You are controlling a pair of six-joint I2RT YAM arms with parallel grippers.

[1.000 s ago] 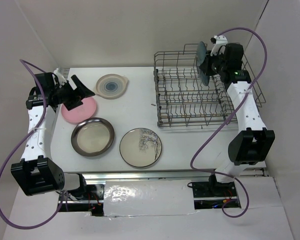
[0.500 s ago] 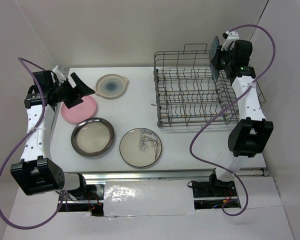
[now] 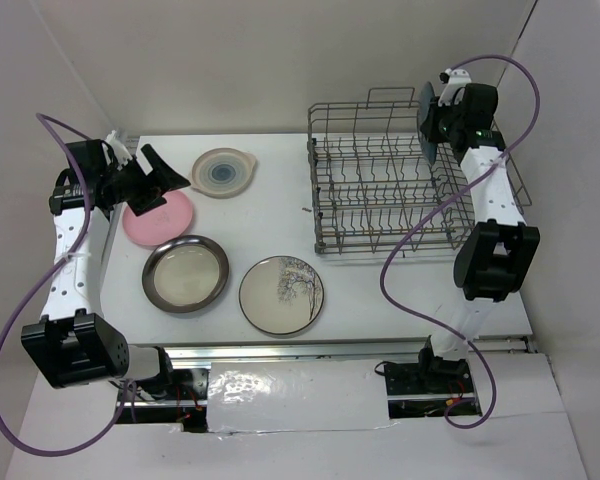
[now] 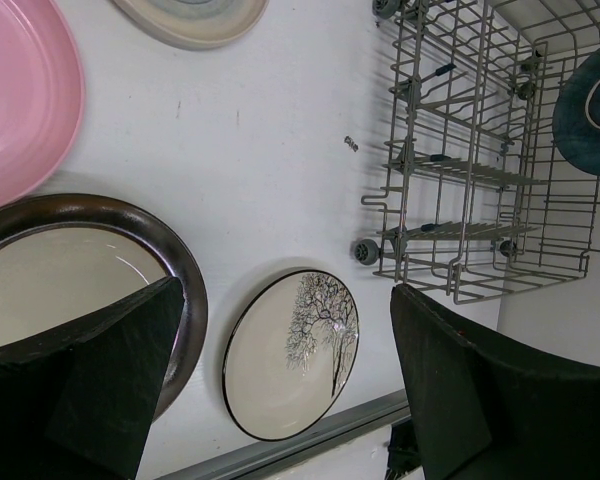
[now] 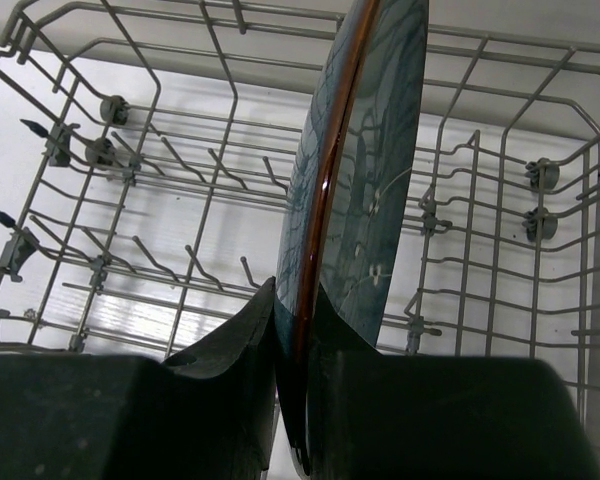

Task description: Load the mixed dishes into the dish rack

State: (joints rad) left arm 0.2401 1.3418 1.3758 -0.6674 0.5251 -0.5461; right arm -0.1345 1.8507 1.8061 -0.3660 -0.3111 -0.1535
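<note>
Plates lie nearest the arm bases. The grey plate with the branch drawing [image 3: 281,294] is flat on the table [image 3: 270,215], and in the left wrist view it shows in the gap between the left gripper's fingers [image 4: 90,370], well below them. The brown-rimmed cream plate [image 3: 185,273] sits just beside it, and in that view one finger partly hides it.

The left gripper [image 3: 163,193] is spread wide and holds nothing. It hangs in the air above the pink plate [image 3: 160,218], clear of it. The cream plate with the blue centre [image 3: 223,172] lies on the table beyond this gripper's tips, near the pink plate but apart from it.

The dish rack [image 3: 380,190] stands across the table from the left gripper. In the left wrist view it shows past the other finger. Its tines are upright, and no plate stands free among them.

The right gripper [image 5: 295,300] is raised at the far right corner of the rack. Its fingers are pressed against the two faces of the dark teal speckled plate [image 5: 365,170] and pinch its upper rim. The plate stands on edge, reaching away from the fingertips, with the rack's tines spread out beneath and beyond it. Seen from overhead, the plate's lower part is down inside the rack. Whether its edge touches any wire cannot be told.
</note>
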